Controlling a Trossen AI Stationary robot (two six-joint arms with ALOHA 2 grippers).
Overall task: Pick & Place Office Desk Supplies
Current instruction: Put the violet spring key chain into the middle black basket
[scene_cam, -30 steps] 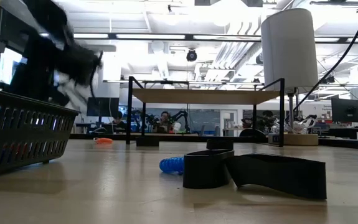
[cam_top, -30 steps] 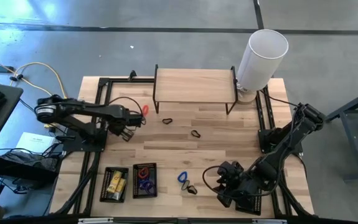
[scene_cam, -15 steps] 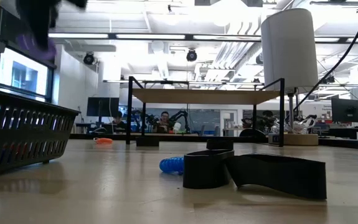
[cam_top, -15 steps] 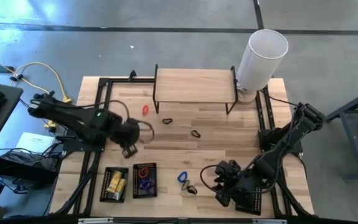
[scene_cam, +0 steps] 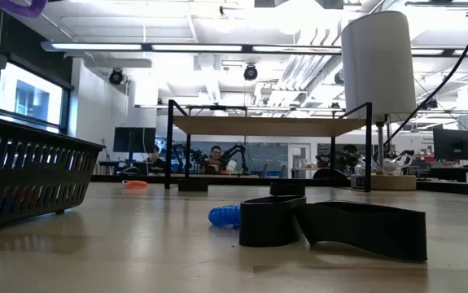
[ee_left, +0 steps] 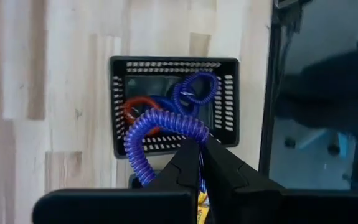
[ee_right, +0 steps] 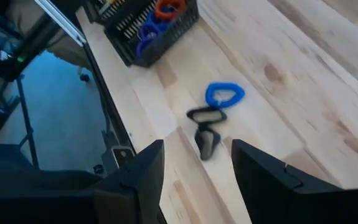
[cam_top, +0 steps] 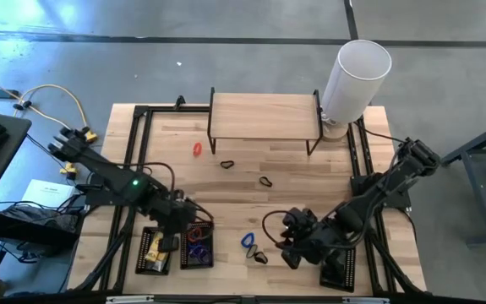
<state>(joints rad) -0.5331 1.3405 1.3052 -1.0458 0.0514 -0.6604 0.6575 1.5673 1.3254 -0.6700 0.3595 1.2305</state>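
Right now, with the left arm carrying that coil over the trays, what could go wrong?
The left gripper pinches only one end of the purple coil, so the loose loop may land on the tray's rim rather than inside. The open right gripper hangs near the blue loop and black clip; it could nudge them.

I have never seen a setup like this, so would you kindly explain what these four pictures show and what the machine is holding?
Two dark robot arms work at a wooden table. One picture looks straight down, one level across the tabletop, and one comes from each wrist. The left gripper is shut on a purple coil loop, above a black mesh tray holding more loops. The right gripper is open and empty, over a blue loop and a black clip. A red loop, a small shelf and a white cylinder stand farther back.
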